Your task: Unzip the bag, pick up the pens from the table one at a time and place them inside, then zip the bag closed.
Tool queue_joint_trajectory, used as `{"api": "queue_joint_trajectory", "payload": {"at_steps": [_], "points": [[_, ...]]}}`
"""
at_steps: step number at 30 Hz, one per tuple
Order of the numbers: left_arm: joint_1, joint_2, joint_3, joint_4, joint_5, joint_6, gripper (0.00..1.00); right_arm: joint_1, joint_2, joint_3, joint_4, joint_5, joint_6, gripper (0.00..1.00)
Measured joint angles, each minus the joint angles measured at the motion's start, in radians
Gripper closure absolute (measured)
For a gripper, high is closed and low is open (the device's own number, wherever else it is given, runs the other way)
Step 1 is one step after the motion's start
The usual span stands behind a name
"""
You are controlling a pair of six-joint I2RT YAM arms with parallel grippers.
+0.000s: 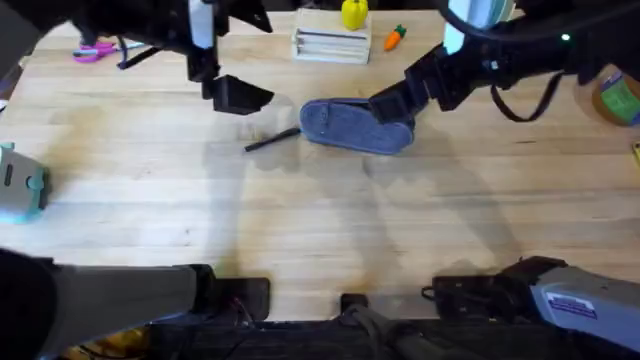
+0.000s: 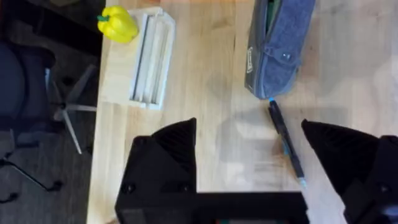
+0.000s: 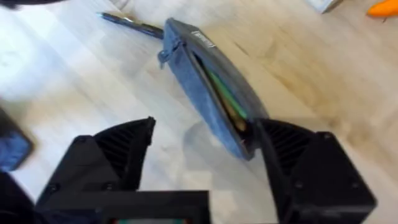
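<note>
The blue-grey bag (image 1: 355, 126) lies on the light wooden table (image 1: 300, 220), right of centre at the back. Its zipper stands open, and green and brown items show inside the bag (image 3: 214, 93). A slim black pen (image 1: 272, 141) rests just left of the bag, one tip near the bag's end (image 2: 273, 46); the pen (image 2: 286, 143) points left and slightly toward the front. My left gripper (image 1: 240, 95) hovers open above the table, up-left of the pen. My right gripper (image 1: 392, 105) is open at the bag's right end, with nothing held.
A white slotted tray (image 1: 331, 44), a yellow pepper toy (image 1: 354, 13) and a small carrot toy (image 1: 395, 37) stand at the back. Pink scissors (image 1: 95, 51) lie back left. A teal object (image 1: 20, 180) sits at the left edge, a tape roll (image 1: 617, 98) at the right.
</note>
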Motion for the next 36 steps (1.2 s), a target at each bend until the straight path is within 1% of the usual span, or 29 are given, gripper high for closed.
{"api": "queue_joint_trajectory", "payload": {"at_steps": [1, 3, 6, 7, 8, 12, 17, 28, 36], "points": [[0.011, -0.011, 0.0, -0.018, 0.0, 0.001, 0.008, 0.003, 0.014, 0.005, 0.003, 0.011, -0.027, 0.104], [0.032, -0.026, 0.0, -0.051, 0.0, 0.001, 0.008, 0.011, 0.037, 0.008, 0.007, 0.026, -0.083, 0.334], [0.059, -0.033, 0.0, -0.084, -0.001, 0.002, 0.008, 0.017, 0.068, 0.008, 0.011, 0.042, -0.186, 0.776], [0.067, -0.034, 0.0, -0.09, -0.002, 0.003, 0.008, 0.017, 0.075, 0.008, 0.011, 0.045, -0.214, 0.899], [0.074, -0.035, 0.0, -0.095, -0.002, 0.003, 0.008, 0.017, 0.082, 0.008, 0.011, 0.048, -0.243, 0.952], [0.082, -0.038, 0.0, -0.103, -0.004, 0.003, 0.008, 0.017, 0.116, 0.009, 0.015, 0.055, -0.339, 0.97], [0.082, -0.038, 0.0, -0.105, -0.003, 0.003, 0.008, 0.017, 0.177, 0.009, 0.041, 0.062, -0.403, 0.97], [0.082, -0.038, 0.0, -0.105, -0.003, 0.003, 0.007, 0.018, 0.252, 0.009, 0.09, 0.062, -0.43, 0.968], [0.082, -0.038, 0.0, -0.105, -0.003, 0.003, 0.007, 0.018, 0.348, 0.011, 0.137, 0.045, -0.433, 0.969]]}}
